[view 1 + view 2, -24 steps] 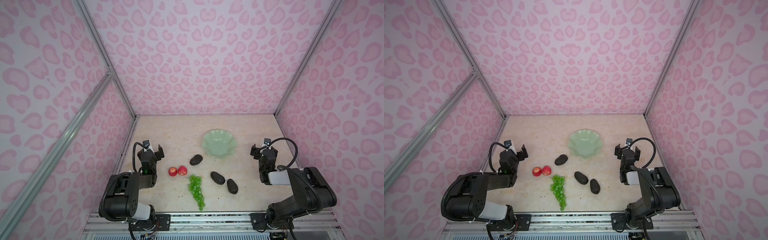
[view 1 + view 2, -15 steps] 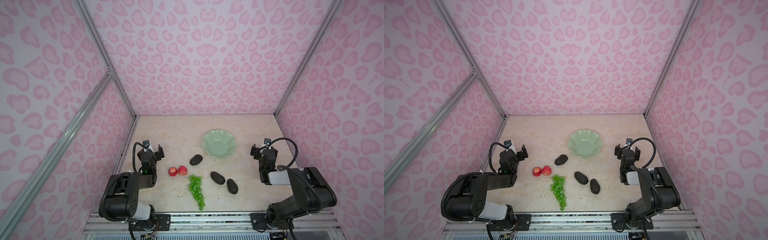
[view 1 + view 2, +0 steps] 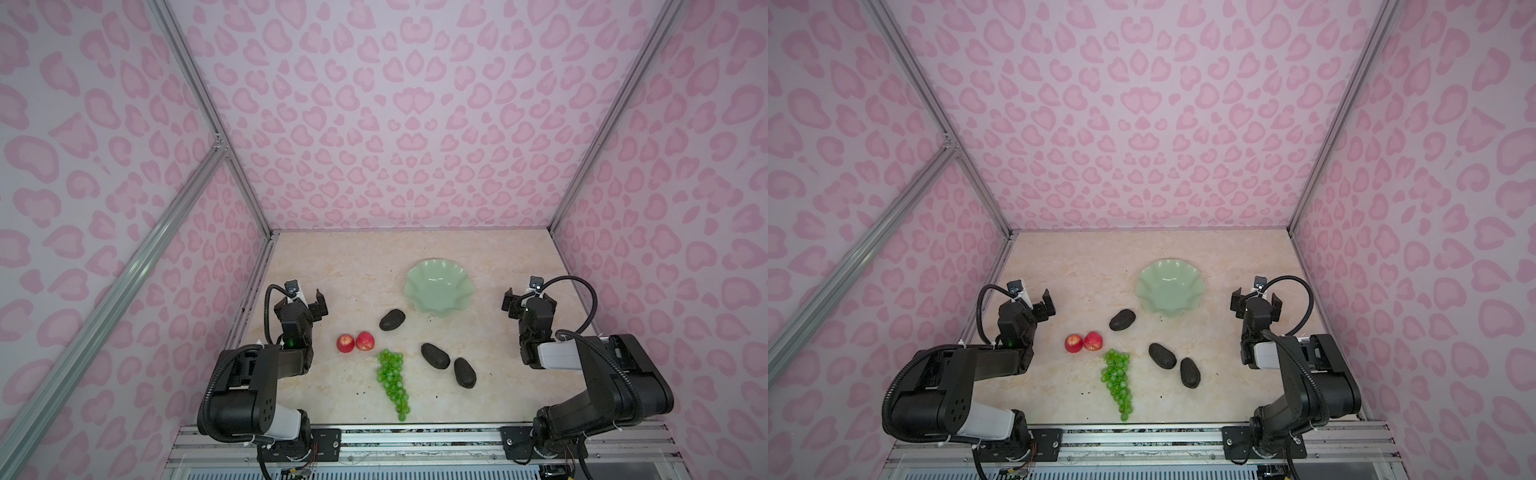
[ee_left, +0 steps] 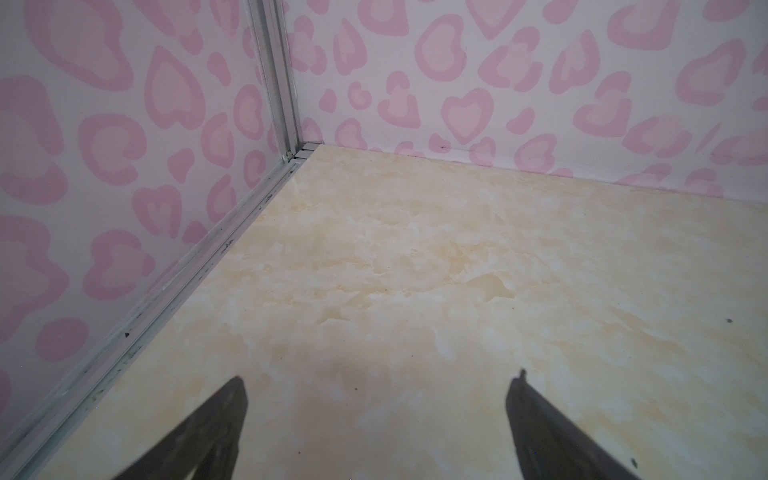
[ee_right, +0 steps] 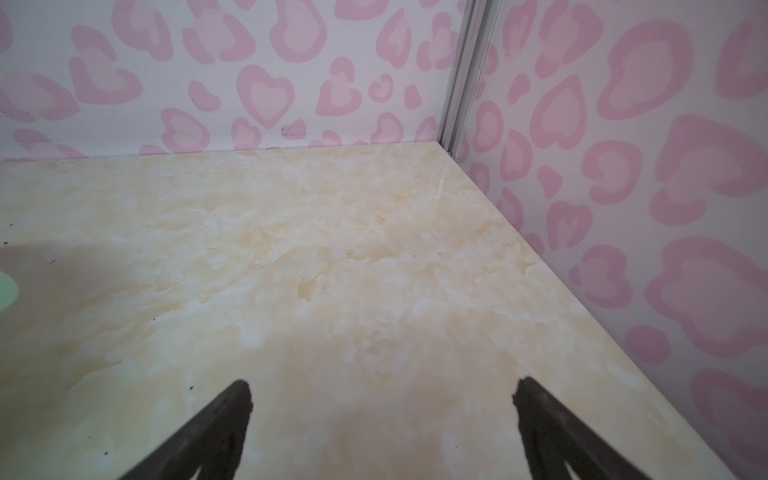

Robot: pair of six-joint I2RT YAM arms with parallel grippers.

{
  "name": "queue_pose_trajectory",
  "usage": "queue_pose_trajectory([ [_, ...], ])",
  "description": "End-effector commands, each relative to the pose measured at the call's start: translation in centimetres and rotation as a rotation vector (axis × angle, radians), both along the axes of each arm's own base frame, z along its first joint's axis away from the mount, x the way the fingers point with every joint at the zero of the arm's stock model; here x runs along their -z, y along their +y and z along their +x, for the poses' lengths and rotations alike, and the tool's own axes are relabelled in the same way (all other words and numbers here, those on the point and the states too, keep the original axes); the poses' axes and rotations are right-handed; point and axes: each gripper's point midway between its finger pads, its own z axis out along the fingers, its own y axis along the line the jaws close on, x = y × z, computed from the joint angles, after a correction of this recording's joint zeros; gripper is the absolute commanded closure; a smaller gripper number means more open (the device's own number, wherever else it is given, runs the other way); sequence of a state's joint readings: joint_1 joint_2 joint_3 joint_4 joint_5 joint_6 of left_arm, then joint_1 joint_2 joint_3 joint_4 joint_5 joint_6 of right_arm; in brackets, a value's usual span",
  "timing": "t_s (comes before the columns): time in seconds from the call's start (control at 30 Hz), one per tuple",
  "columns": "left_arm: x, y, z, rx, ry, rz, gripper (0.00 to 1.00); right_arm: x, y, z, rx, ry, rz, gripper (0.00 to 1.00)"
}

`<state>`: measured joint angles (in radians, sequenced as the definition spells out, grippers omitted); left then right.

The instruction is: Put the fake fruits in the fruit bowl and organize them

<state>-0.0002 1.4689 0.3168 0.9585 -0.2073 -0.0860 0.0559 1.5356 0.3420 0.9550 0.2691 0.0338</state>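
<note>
Marble tabletop, grape bunch with tapered tip toward near edge, left end effector and right end effector spread.

Soft, even overhead light is washing the cream marbled tabletop, and the pale mint-green glossy scalloped bowl is casting only a faint shadow. Both top views are reading sharp, dimming slightly toward the corners. In the wrist views, the left gripper and right gripper are showing dark fingers blurred and out of focus.
</note>
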Motion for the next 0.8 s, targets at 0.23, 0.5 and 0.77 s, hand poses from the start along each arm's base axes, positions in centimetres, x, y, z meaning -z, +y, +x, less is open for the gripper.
queue_pose_trajectory([
  [0.23, -1.0, -0.1, 0.3, 0.009, -0.038, 0.002, 0.00, -0.4, 0.0, -0.1, 0.007, -0.017, -0.007, 0.01],
  [0.5, -5.3, 0.3, 0.3, -0.072, 0.011, -0.030, 0.05, -4.7, 0.4, -1.5, 0.121, 0.025, 0.025, 0.05],
  [0.77, -13.5, 1.3, -2.9, -0.190, -0.173, -0.301, 0.02, -6.0, 5.9, -4.8, -0.145, 0.016, 0.446, 0.02],
])
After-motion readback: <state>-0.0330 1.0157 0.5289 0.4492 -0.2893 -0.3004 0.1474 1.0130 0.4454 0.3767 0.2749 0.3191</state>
